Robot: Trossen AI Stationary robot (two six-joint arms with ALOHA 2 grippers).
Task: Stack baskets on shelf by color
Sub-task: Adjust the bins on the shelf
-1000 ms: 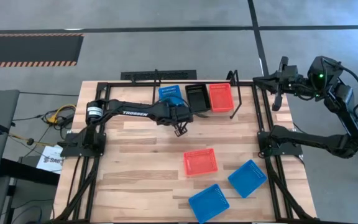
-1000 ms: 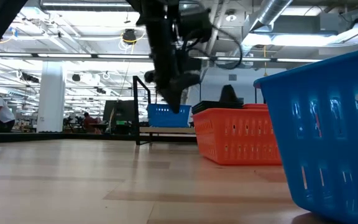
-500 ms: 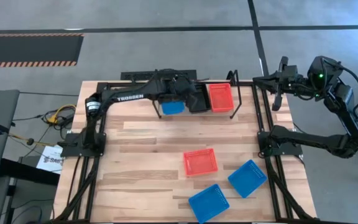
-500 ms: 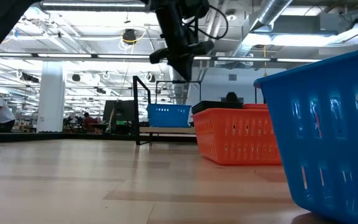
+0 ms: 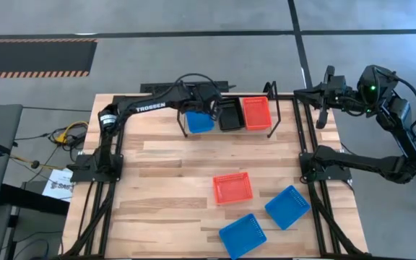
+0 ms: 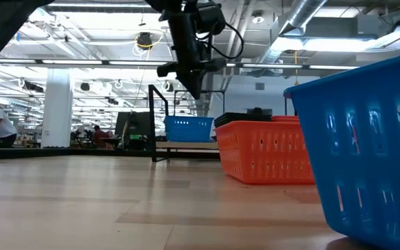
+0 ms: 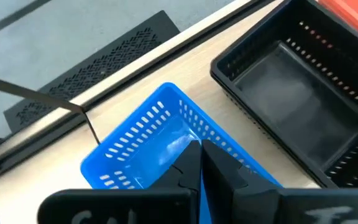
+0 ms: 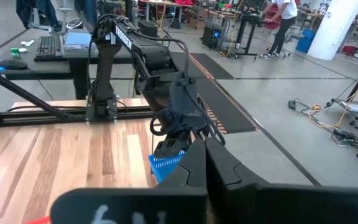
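counter (image 5: pixel 165 180): plank top carrying the shelf along its far edge and three loose baskets toward the near right.
shelf (image 5: pixel 226 131): narrow pale board in thin black rods along the far edge; three baskets sit side by side on it.
blue basket on shelf (image 5: pixel 200 121): leftmost on the board, directly under the left arm's wrist.
black basket on shelf (image 5: pixel 230 114): middle place, touching or just beside the blue one; in the left wrist view it looks to be more than one nested, count uncertain.
red-orange basket on shelf (image 5: pixel 257 113): rightmost of the three.
loose baskets: one red-orange basket (image 5: pixel 232 188) mid-counter; two blue ones (image 5: pixel 287 206) and (image 5: pixel 242 235) near the front right, close together.
left gripper (image 7: pixel 201 163): hangs over the shelf's blue basket, fingers pressed together, carrying nothing.
right gripper (image 8: pixel 199 163): parked high off the counter's right far corner, fingers together, empty.
handling (judgement): thin moulded plastic, light, fairly stiff but the slotted walls likely flex under a hard squeeze; smooth, so some slip risk.
grasp site (judgement): pinch one long wall at its middle, one finger inside and one outside, just under the rim; a corner grasp would let it swing.
placement (judgement): alike in size, so they nest; lower level and square or the rim catches.
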